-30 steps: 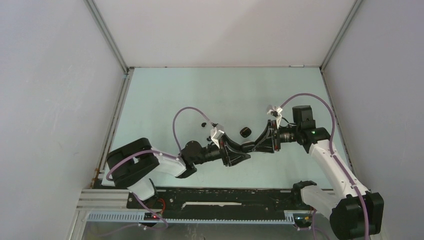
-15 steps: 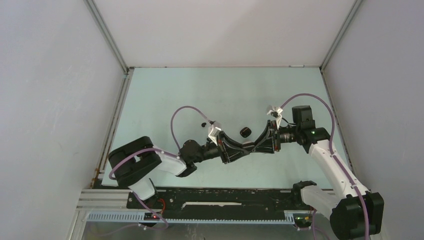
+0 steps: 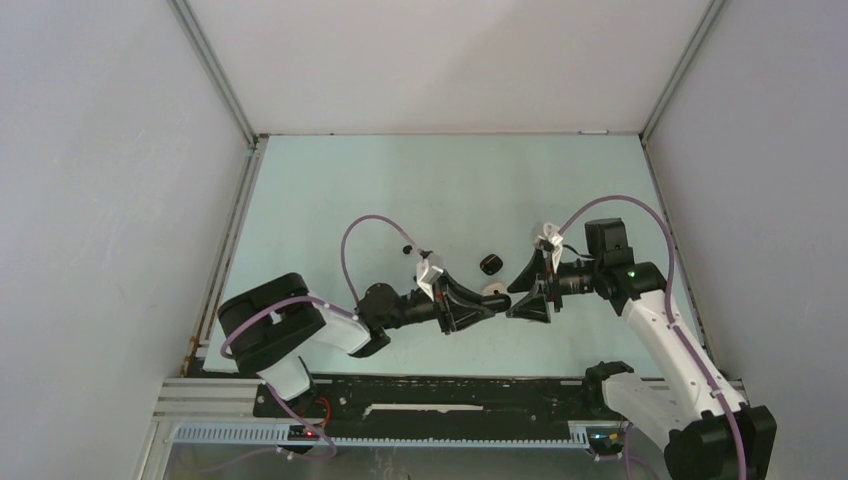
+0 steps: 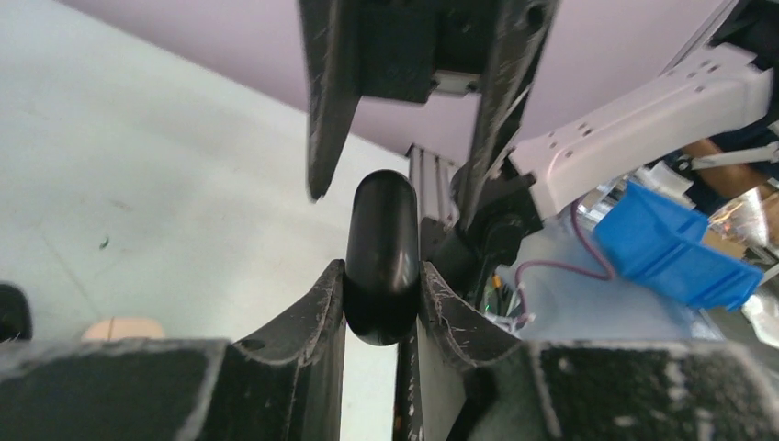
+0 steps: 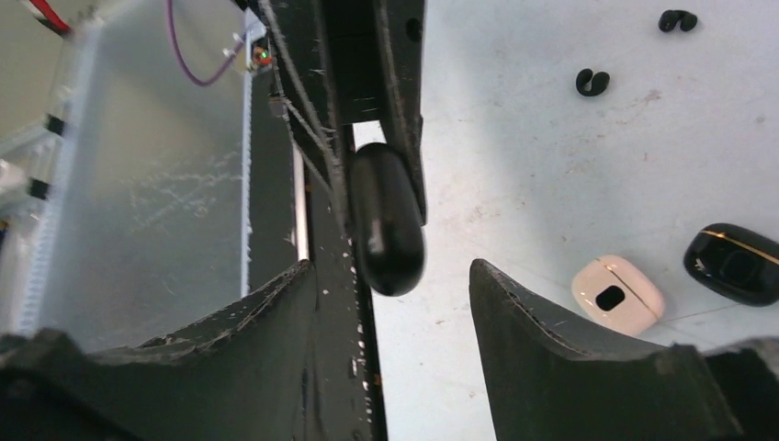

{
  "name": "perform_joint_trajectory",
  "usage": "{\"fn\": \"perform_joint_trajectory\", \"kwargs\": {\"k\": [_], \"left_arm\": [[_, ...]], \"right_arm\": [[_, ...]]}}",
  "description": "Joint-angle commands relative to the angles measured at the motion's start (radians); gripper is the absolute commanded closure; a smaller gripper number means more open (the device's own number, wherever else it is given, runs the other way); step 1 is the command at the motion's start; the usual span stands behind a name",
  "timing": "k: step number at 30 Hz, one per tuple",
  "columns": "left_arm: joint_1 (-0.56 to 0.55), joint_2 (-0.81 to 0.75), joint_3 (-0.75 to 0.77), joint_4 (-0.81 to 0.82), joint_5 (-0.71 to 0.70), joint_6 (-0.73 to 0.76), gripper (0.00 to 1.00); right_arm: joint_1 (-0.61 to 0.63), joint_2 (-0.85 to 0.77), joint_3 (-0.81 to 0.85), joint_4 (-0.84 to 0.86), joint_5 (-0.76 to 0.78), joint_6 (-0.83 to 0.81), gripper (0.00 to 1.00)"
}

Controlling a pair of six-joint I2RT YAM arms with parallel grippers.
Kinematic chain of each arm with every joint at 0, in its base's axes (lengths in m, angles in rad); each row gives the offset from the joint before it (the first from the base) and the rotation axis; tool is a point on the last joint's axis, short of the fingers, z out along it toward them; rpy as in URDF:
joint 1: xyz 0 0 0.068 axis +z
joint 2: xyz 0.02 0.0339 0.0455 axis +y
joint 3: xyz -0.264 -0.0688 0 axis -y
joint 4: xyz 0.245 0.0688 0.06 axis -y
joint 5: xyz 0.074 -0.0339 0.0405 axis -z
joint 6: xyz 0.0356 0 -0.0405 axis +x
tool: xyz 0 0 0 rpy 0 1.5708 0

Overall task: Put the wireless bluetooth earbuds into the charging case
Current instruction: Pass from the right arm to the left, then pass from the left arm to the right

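A black pebble-shaped charging case (image 4: pixel 381 257) is held off the table, seen edge-on, with my left gripper (image 4: pixel 382 276) shut on its near end. My right gripper (image 5: pixel 390 266) faces it with open jaws set around the case's (image 5: pixel 386 220) far end without touching. In the top view the two grippers meet tip to tip, left (image 3: pixel 495 303) and right (image 3: pixel 516 297). Two black earbuds (image 5: pixel 592 83) (image 5: pixel 677 20) lie on the table beyond; one earbud (image 3: pixel 407 247) shows in the top view.
A white case (image 5: pixel 617 294) and a second black case (image 5: pixel 735 264) lie shut on the pale green table (image 3: pixel 330 200), just behind the grippers. Grey walls enclose the table on three sides. A metal rail (image 3: pixel 440 405) runs along the near edge.
My right gripper has opened and let go of the black case. My left gripper has closed on that case.
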Motion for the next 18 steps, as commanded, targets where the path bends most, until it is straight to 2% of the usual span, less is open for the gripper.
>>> {"fn": "perform_joint_trajectory", "kwargs": {"k": [1, 6, 14, 18], "left_arm": [[-0.006, -0.026, -0.042, -0.051, 0.015, 0.153, 1.0], [-0.057, -0.111, -0.038, -0.294, -0.031, 0.335, 1.0], [-0.074, -0.142, -0.032, -0.321, -0.008, 0.417, 1.0], [-0.075, -0.141, -0.025, -0.327, -0.013, 0.429, 1.0]], "right_arm": [[0.053, -0.059, 0.041, -0.076, 0.11, -0.151, 0.34], [0.133, -0.039, 0.041, -0.085, 0.191, -0.189, 0.33], [0.246, 0.017, 0.042, -0.083, 0.271, -0.202, 0.34], [0.272, 0.043, 0.042, -0.087, 0.267, -0.208, 0.44]]}}
